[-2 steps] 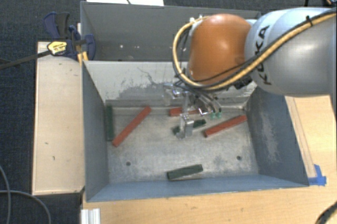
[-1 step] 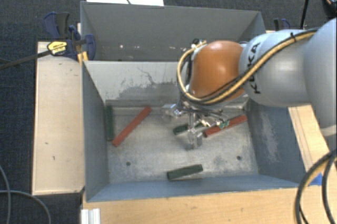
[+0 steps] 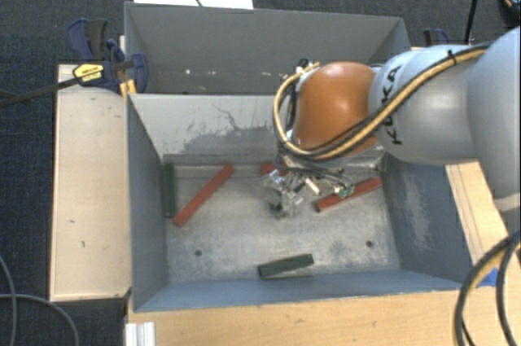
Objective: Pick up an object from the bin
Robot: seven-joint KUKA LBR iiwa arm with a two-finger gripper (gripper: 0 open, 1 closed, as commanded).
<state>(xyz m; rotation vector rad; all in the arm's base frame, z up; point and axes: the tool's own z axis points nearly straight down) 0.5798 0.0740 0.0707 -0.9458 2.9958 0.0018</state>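
- Where the arm reaches in from the right, the gripper [image 3: 285, 196] hangs low over the middle of the bin [image 3: 244, 43], under the orange cover [image 3: 334, 104] at the wrist.
- Whether the gripper is apart or together cannot be told.
- Nearest to it is a slim red bar [image 3: 352, 193], lying flat and slanted just to the right, its lower end next to the gripper; nothing is seen clamped.
- A small red piece [image 3: 267, 169] sits just behind the gripper.
- A longer red stick [image 3: 203, 194] lies slanted to the left, well apart.
- A dark green bar [image 3: 168, 190] lies along the left wall.
- A dark green block [image 3: 285, 265] lies near the front wall.
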